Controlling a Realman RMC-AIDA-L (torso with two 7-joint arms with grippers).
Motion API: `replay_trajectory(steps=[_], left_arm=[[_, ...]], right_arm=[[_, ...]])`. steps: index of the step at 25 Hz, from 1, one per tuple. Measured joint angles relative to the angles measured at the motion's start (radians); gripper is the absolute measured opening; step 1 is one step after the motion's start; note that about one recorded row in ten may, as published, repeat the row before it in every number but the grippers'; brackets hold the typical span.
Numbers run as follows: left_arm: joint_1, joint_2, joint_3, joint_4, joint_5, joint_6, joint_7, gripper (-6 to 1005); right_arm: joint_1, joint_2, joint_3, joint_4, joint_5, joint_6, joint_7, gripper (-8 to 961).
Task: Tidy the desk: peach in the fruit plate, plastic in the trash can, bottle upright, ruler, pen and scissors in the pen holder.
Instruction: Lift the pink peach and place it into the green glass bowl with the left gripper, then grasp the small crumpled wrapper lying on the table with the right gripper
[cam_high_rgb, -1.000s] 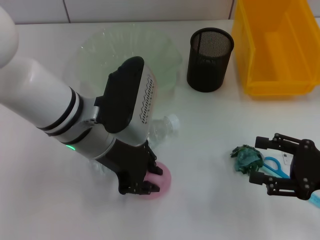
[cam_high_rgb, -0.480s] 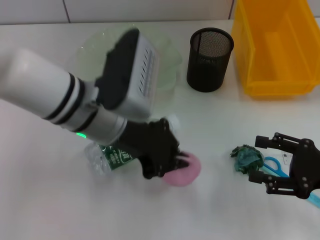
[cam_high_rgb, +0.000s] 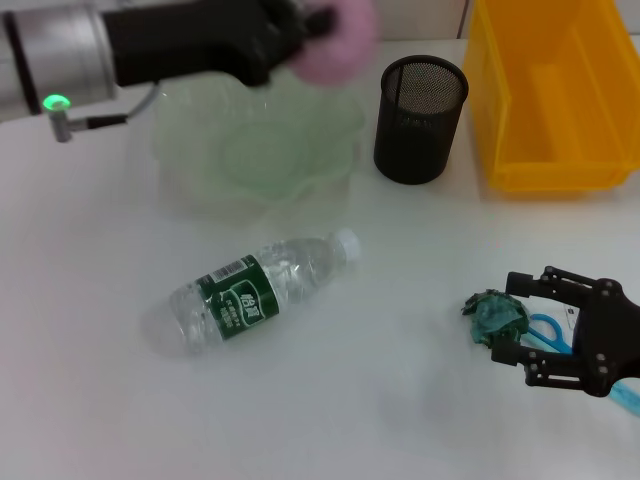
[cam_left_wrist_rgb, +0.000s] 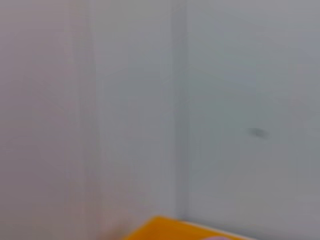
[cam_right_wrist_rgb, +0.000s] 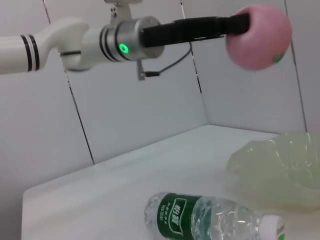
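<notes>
Bright, even light falls from overhead on the white desk (cam_high_rgb: 420, 300), so shadows are faint: a soft one lies under the bottle (cam_high_rgb: 255, 290) and a pale one beside the mesh pen holder (cam_high_rgb: 420, 118). In the head view the peach (cam_high_rgb: 335, 40) and the left claw (cam_high_rgb: 300, 30) holding it are smeared by motion blur. The left wrist view is wholly out of focus, a grey haze with a yellow edge. The right wrist view is sharp, with highlights on the bottle.

Clear glossy plastic bottle (cam_high_rgb: 258, 293), translucent glassy plate (cam_high_rgb: 256, 148), black metal mesh holder (cam_high_rgb: 420, 118), smooth matt white desk (cam_high_rgb: 400, 400).
</notes>
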Motion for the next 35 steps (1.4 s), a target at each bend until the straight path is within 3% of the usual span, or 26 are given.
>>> replay_trajectory(steps=[2, 7, 13, 14, 18, 21, 22, 24, 28, 31, 32, 33, 35], left_arm=[[-0.017, 0.005, -0.107, -0.163, -0.043, -0.142, 0.061, 44], [-0.017, 0.004, -0.111, -0.188, -0.042, -0.184, 0.061, 46], [0.002, 0.000, -0.120, -0.200, -0.068, -0.213, 0.069, 205], [0.028, 0.002, -0.122, -0.200, -0.121, -0.207, 0.082, 232], [0.047, 0.002, -0.122, -0.198, -0.153, -0.186, 0.102, 421], [0.094, 0.010, -0.123, -0.199, -0.210, -0.018, 0.149, 550], [0.117, 0.020, -0.123, -0.199, -0.211, 0.099, 0.170, 592], [0.123, 0.023, -0.123, -0.199, -0.210, 0.126, 0.177, 674], [0.172, 0.037, -0.120, -0.230, -0.141, 0.323, 0.277, 740], [0.181, 0.037, -0.121, -0.235, -0.119, 0.350, 0.295, 789], [0.196, 0.037, -0.120, -0.242, -0.074, 0.390, 0.322, 805], [0.207, 0.037, -0.117, -0.244, -0.030, 0.414, 0.335, 804], [0.212, 0.036, -0.115, -0.246, 0.021, 0.432, 0.338, 802]], right_arm=[[0.002, 0.001, 0.000, 0.010, -0.001, 0.009, -0.003, 830], [0.008, 0.002, 0.000, 0.013, -0.001, 0.012, -0.003, 830], [0.022, 0.007, -0.001, 0.015, -0.003, 0.010, -0.004, 830], [0.022, 0.007, -0.001, 0.015, -0.003, 0.010, -0.004, 830], [0.026, 0.011, 0.000, 0.015, -0.003, 0.012, -0.003, 830], [0.035, 0.011, 0.018, 0.013, 0.000, 0.004, 0.019, 829], [0.046, 0.010, 0.047, 0.005, 0.001, 0.000, 0.061, 829], [0.059, 0.004, 0.075, -0.012, 0.002, -0.007, 0.114, 829], [0.081, -0.007, 0.098, -0.076, 0.002, -0.033, 0.236, 829], [0.095, -0.009, 0.083, -0.233, -0.020, -0.054, 0.401, 829], [0.102, -0.008, 0.054, -0.391, -0.068, -0.065, 0.531, 829], [0.102, -0.008, 0.054, -0.391, -0.068, -0.065, 0.531, 829], [0.115, -0.005, -0.004, -0.580, -0.143, -0.088, 0.670, 829]])
